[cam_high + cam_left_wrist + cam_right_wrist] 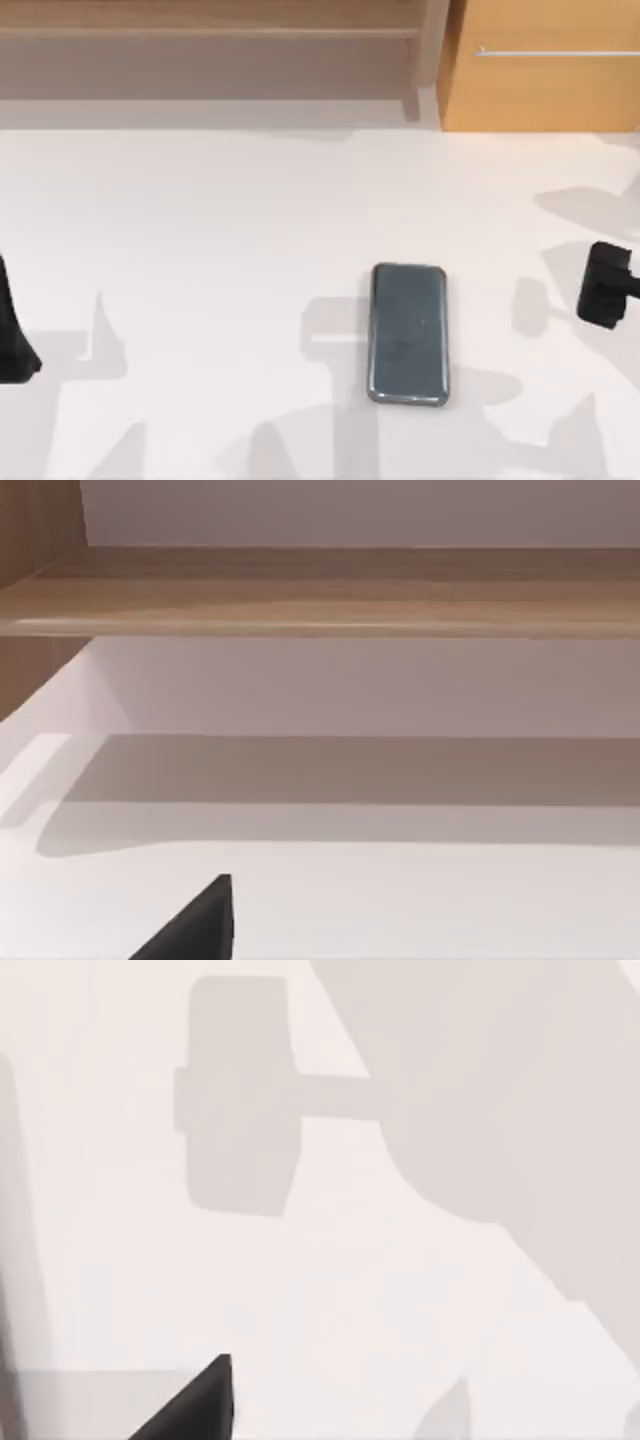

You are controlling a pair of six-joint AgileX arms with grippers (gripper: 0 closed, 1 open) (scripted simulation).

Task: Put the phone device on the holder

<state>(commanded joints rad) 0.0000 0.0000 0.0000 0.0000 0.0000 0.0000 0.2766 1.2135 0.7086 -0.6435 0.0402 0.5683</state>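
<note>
1. Phone device [408, 334]: lies flat on the white desk [200, 250], face up, long side running toward and away from the back edge, right of centre in the top view. Dark blue-grey face, thin silvery rim. Touched by nothing.
2. Left gripper [12, 340]: at the top view's far left edge, a dark shape cut off by the frame, well apart from the phone device. State of the fingers: cannot tell.
3. Right gripper [606, 285]: at the top view's far right edge, a black blocky shape above the desk, well apart from the phone device. State of the fingers: cannot tell.
4. Left wrist view: one dark finger tip [195, 925] at the frame edge; beyond it the white desk surface and a wooden shelf board [320, 590] across the back.
5. Right wrist view: one dark finger tip [195, 1405] at the frame edge over bare white desk; grey shadows of arm parts across the surface.
6. Background, top view: wooden shelf unit [210, 50] along the back, and a tan cabinet [540, 70] with a slim metal handle [555, 52] at the back right.
</note>
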